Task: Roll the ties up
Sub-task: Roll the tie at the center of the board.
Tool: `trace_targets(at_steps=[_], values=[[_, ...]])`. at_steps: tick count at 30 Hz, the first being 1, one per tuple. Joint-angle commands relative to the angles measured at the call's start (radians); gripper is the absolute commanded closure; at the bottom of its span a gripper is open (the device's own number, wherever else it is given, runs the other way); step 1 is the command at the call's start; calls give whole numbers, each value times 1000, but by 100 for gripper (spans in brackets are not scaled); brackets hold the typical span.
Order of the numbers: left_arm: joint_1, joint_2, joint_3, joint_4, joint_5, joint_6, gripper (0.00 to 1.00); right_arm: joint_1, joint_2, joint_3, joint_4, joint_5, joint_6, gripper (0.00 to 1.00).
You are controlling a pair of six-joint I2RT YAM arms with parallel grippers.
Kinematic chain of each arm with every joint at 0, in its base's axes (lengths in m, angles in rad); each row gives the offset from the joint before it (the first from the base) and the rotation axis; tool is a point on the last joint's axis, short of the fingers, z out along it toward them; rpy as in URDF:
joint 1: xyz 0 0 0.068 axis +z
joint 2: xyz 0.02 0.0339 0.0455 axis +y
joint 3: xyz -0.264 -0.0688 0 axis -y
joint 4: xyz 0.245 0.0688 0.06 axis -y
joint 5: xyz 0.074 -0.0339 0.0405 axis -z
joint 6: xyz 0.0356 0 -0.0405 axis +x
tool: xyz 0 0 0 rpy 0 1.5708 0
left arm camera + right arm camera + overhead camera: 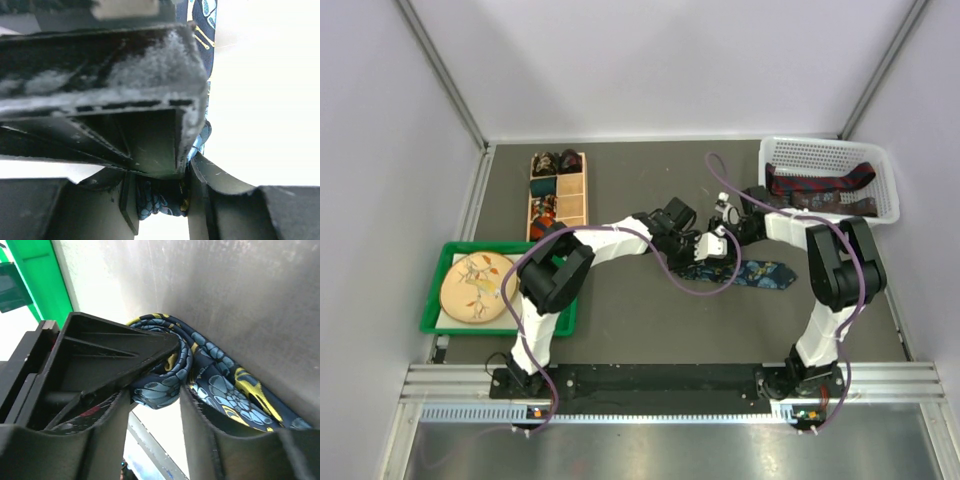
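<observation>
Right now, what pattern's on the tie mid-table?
The tie is dark navy with a blue floral print and yellow accents. The right wrist view shows it best.

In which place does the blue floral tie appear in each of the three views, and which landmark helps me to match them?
Top external: the blue floral tie lies flat, right of centre, its rolled end towards the middle.
Left wrist: a coil at bottom centre, a strip at the top edge.
Right wrist: a coil at centre, the flat part running to the lower right.
Landmark: the green tray, left in the top view, upper left in the right wrist view; absent from the left wrist view.
</observation>
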Motion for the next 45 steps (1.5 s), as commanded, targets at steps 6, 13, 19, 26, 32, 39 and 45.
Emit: trace_targets(at_steps=[6, 13, 19, 26, 32, 39, 45], values=[[2, 59, -29, -124, -55, -6, 66, 41, 52, 71, -39, 62, -43, 100], [22, 35, -29, -99, -6, -68, 38, 41, 62, 82, -110, 197, -157, 100], [85, -112, -127, 110, 174, -137, 4, 42, 26, 60, -125, 311, -185, 100], [111, -183, -247, 314, 278, -127, 1, 39, 37, 78, -162, 420, -189, 100], [108, -132, -253, 428, 330, -131, 1, 41, 63, 112, -202, 494, -201, 100], [106, -50, -223, 532, 386, -180, 3, 42, 77, 120, -230, 521, -220, 100], [106, -13, -206, 532, 421, -232, 18, 45, 78, 112, -231, 517, -229, 100]])
